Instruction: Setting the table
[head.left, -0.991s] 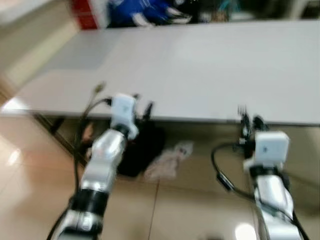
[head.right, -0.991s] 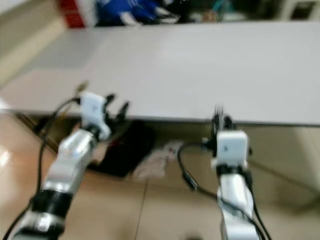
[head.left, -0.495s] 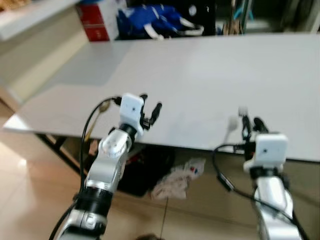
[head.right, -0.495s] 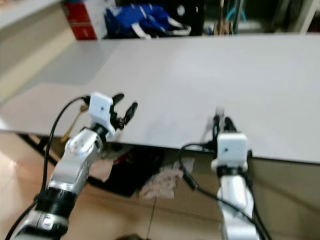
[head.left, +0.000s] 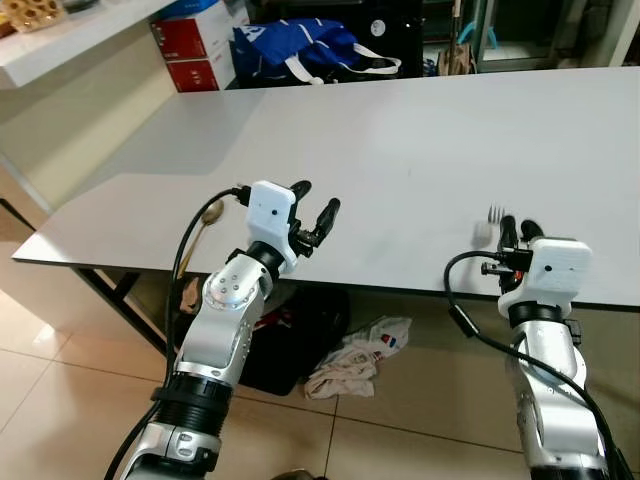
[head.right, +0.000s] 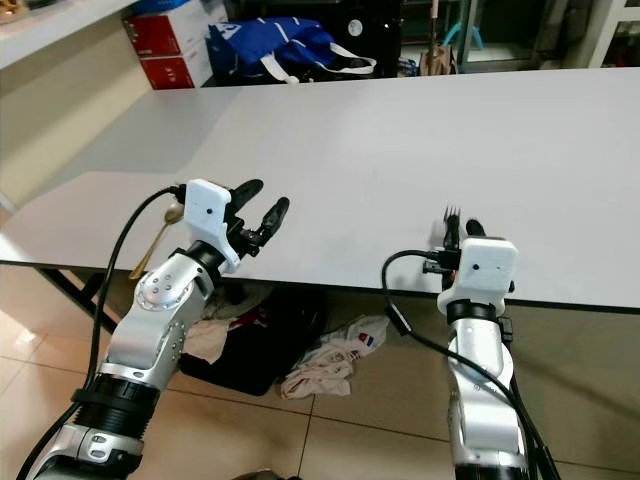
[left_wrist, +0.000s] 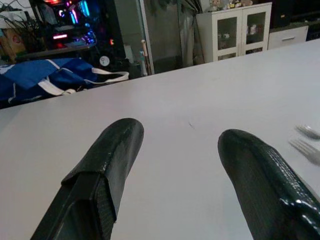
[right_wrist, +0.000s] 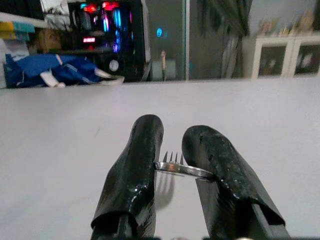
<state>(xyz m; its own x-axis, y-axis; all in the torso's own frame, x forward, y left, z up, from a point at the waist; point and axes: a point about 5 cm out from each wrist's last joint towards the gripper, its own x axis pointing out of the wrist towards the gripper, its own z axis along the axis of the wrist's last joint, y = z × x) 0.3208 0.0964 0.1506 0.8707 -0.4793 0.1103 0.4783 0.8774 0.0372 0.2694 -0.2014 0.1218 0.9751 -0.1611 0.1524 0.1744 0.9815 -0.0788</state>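
Observation:
A wide white table (head.left: 420, 130) stands before me. My right gripper (head.left: 518, 228) reaches just over its near edge and is shut on a silver fork (right_wrist: 176, 167), held across the fingers with the tines (head.right: 451, 213) pointing out over the tabletop. My left gripper (head.left: 318, 203) hovers open above the near edge further left, nothing between its fingers (left_wrist: 107, 165). A gold spoon (head.right: 165, 228) shows beside the left wrist; I cannot tell what holds it. The fork (left_wrist: 304, 146) also appears in the left wrist view.
A blue bag (head.left: 300, 45) and red boxes (head.left: 195, 50) lie beyond the table's far edge, and a white cabinet (left_wrist: 235, 25) stands behind. Under the table sit a black bag (head.left: 290, 330) and a crumpled cloth (head.left: 355, 355) on the tiled floor.
The camera has lifted and steadied. The left gripper has risen slightly, the right one has lowered, and both have reached forward. The fork stays in the right gripper.

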